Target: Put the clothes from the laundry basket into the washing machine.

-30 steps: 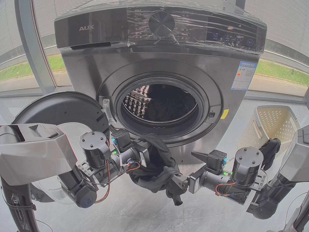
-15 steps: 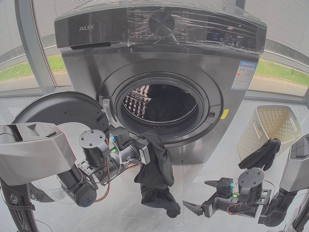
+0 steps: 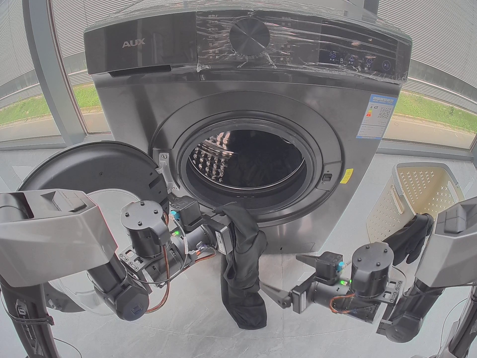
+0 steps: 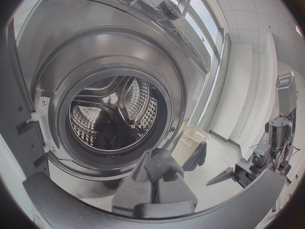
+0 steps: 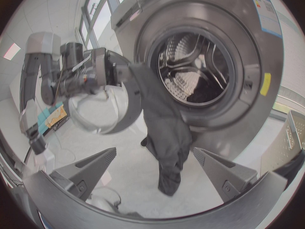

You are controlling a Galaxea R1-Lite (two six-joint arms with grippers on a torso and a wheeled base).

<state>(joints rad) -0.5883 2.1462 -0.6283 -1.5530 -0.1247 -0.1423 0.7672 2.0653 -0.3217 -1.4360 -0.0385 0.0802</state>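
The left gripper [image 3: 232,223] has its jaws clenched on the top of a dark garment [image 3: 243,269], which hangs down in front of the washing machine [image 3: 238,95], just below its open drum [image 3: 248,162]. The right gripper [image 3: 280,273] is just to the right of the garment, apart from it, with jaws released and empty. On the right, another dark cloth [image 3: 410,234] hangs over the near rim of the laundry basket [image 3: 422,190], and dark clothes [image 4: 114,137] lie inside the drum.

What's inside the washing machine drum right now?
A heap of dark clothes lies at the bottom of the drum. The door seal hides the drum's front floor, so anything lying there cannot be seen.
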